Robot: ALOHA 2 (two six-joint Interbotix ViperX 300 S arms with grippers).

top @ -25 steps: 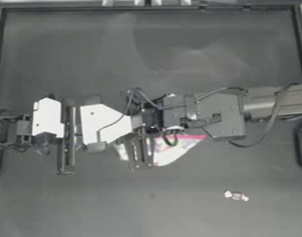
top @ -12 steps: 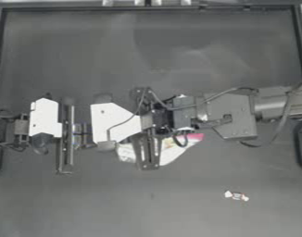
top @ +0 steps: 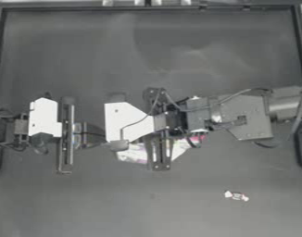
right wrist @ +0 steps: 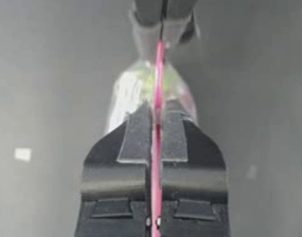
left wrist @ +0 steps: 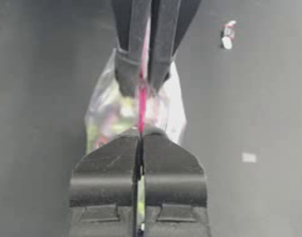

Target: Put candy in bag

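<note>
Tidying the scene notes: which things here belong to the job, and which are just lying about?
Job:
- bag, pink seal pinched by left claw and right claw
- candy, alone on the table

Lying about:
- nothing else; only the table

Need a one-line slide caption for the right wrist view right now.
Right gripper and left gripper pinch the pink seal strip of the bag from opposite ends.
</note>
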